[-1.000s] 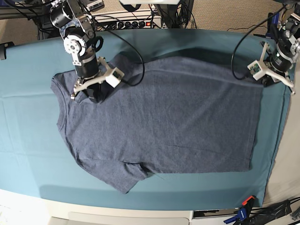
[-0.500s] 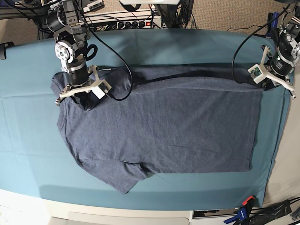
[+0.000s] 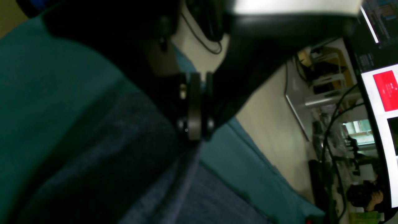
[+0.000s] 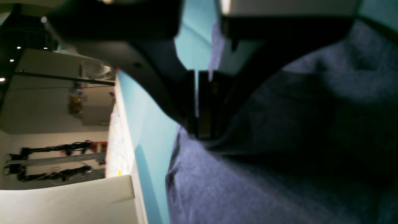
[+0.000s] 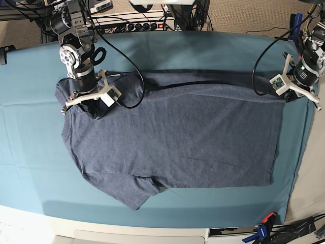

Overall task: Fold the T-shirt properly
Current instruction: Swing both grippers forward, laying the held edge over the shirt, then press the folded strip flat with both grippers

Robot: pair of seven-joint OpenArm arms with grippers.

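We see one T-shirt (image 5: 177,137); two grippers: right gripper (image 5: 91,108) at ten o'clock, left gripper (image 5: 293,94) at two o'clock, both apparently pinching its fabric.

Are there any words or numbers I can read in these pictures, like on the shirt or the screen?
T-shirt: no words show on the side facing up.
Screen, left wrist view: a red panel with small white marks, too blurred to read.
Power strip behind the table: a red light, no readable label.
Nothing else can be read.
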